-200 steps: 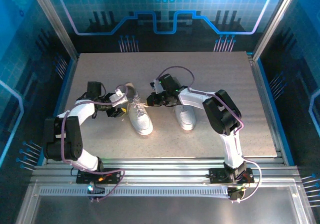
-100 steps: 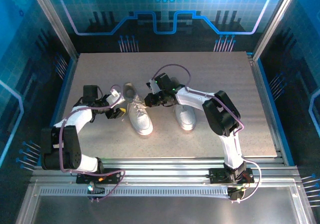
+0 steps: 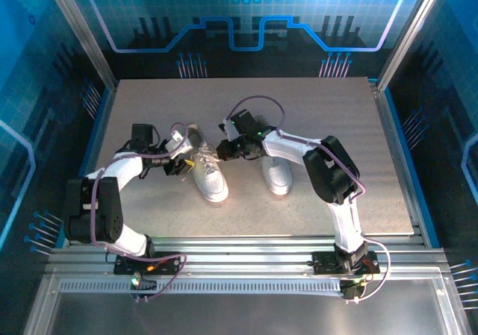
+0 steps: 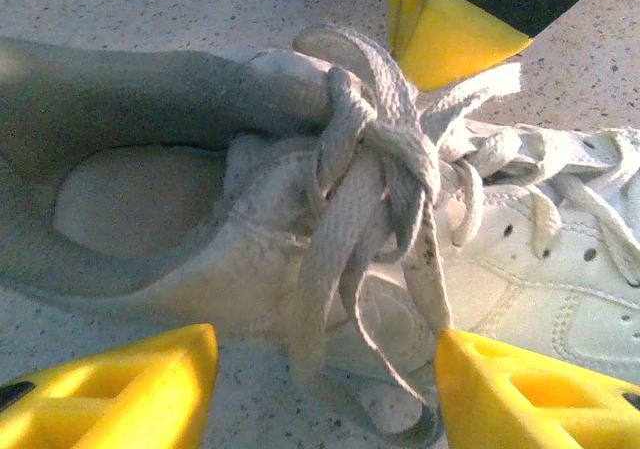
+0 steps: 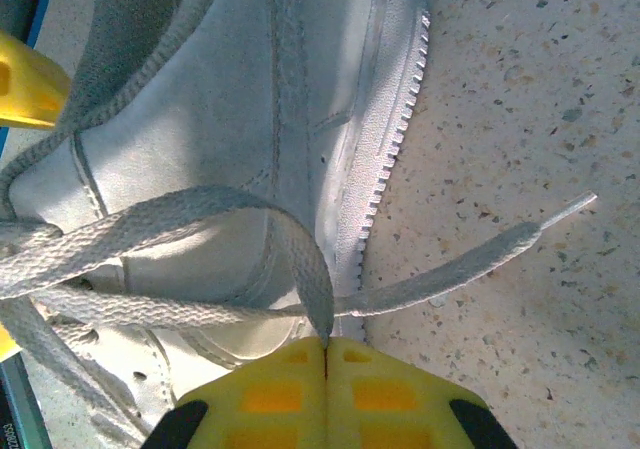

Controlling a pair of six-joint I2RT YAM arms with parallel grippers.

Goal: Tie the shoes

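Laces (image 4: 375, 169), flat and woven, knot atop the left white sneaker (image 3: 210, 180), at 9 o'clock from the right sneaker (image 3: 278, 177) on speckled tabletop (image 3: 321, 111); right gripper (image 5: 325, 354) pinches one lace loop (image 5: 200, 204), left gripper (image 4: 325, 359) gapes astride the knot

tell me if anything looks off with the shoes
Nothing damaged. The knot on the shoe nearer the left arm is a lumpy tangle, not a neat bow, with dark eyelets in the upper beside it. One lace end trails loose on the table; the right pincer pinches a loop.
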